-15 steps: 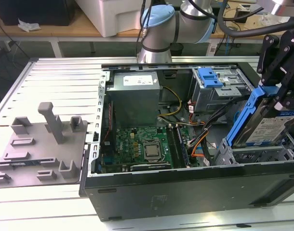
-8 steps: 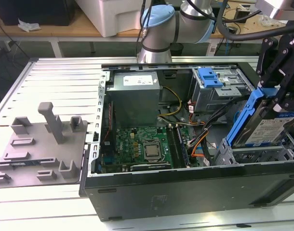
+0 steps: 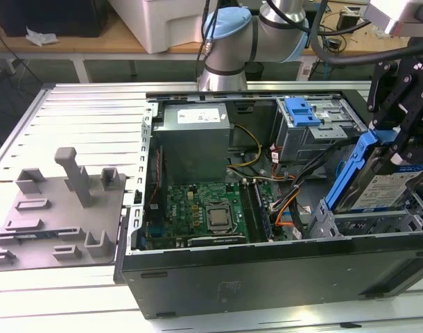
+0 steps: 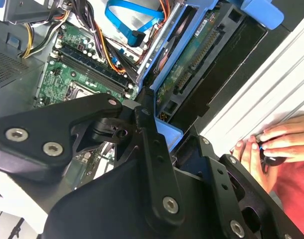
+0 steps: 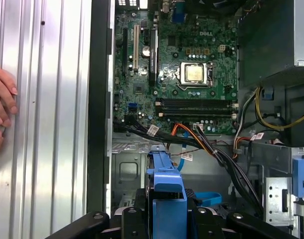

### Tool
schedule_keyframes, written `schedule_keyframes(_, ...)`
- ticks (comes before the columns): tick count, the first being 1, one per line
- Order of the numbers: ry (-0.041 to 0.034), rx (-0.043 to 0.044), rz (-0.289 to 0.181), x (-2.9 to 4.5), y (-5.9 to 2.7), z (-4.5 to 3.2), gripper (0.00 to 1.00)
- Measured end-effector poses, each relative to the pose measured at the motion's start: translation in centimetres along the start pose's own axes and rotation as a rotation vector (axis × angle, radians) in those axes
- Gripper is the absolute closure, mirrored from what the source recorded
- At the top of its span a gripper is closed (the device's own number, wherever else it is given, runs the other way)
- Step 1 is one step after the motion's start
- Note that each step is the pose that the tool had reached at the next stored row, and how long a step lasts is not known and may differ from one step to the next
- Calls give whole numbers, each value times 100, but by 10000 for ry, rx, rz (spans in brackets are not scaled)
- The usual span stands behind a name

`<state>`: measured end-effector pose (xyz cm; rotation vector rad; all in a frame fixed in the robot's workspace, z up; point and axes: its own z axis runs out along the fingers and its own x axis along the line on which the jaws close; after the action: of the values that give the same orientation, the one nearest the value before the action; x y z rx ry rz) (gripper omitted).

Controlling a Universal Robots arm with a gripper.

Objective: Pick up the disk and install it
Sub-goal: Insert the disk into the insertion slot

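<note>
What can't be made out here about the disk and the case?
1. Exterior view: the disk's upper edge, hidden behind the gripper shut on it.
2. Exterior view: the inside of the drive cage, hidden by the disk and the case wall.
3. First wrist view: a person's hand, cut off by the picture's edge.

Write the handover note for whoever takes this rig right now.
Gripper: shut on the disk by its blue bracket.
Disk: held tilted, lower end at the drive cage, at the exterior view's right of the open computer case.
Done: disk picked up.
Left: disk not yet seated in the cage.
Note: a person's hand rests on the table beside the case.
</note>
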<state>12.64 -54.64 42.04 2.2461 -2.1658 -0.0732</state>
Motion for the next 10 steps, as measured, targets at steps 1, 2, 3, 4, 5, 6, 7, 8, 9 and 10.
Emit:
schedule_keyframes(1,0,0,-1,0,0,5,63)
schedule_keyframes(2,0,0,-1,0,0,10,63)
schedule_keyframes(3,0,0,-3,1,-1,18,63)
schedule_keyframes(4,0,0,-4,1,-1,24,63)
schedule_keyframes(5,0,0,-4,1,-1,30,63)
schedule_keyframes(6,0,0,-6,1,-2,37,63)
schedule_keyframes(7,1,-1,-8,1,-2,46,63)
schedule_keyframes(8,1,0,-9,1,-2,52,63)
schedule_keyframes(9,1,-1,-10,1,-2,56,63)
schedule_keyframes(10,1,0,-12,1,-3,65,63)
